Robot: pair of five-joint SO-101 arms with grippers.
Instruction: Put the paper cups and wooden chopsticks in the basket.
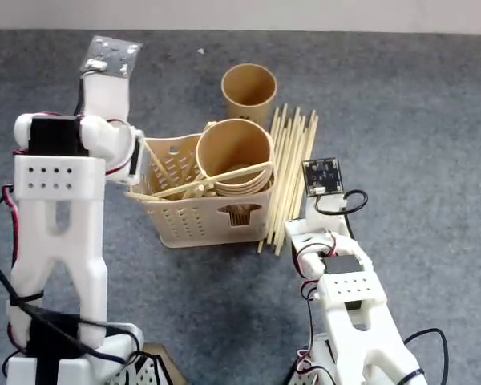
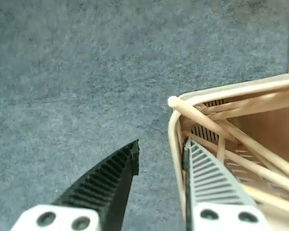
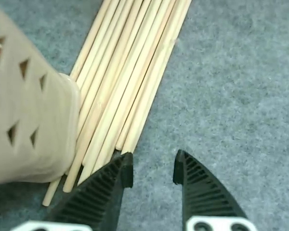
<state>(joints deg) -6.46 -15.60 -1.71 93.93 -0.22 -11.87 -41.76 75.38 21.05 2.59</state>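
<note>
A cream plastic basket (image 1: 184,220) holds stacked paper cups (image 1: 234,152) and a few wooden chopsticks (image 1: 194,187). One more paper cup (image 1: 248,92) stands upright on the carpet behind it. A bundle of chopsticks (image 1: 293,164) lies on the carpet along the basket's right side. My left gripper (image 2: 159,154) is open and straddles the basket's left wall (image 2: 176,144), one finger inside and one outside, beside chopsticks (image 2: 221,127) leaning in the corner. My right gripper (image 3: 154,163) is open, low over the near ends of the loose chopsticks (image 3: 130,82), with nothing between its fingers.
Grey carpet covers the whole work area. The basket wall (image 3: 24,110) sits close beside my right gripper, touching the chopstick bundle. There is open carpet right of the bundle and left of the basket.
</note>
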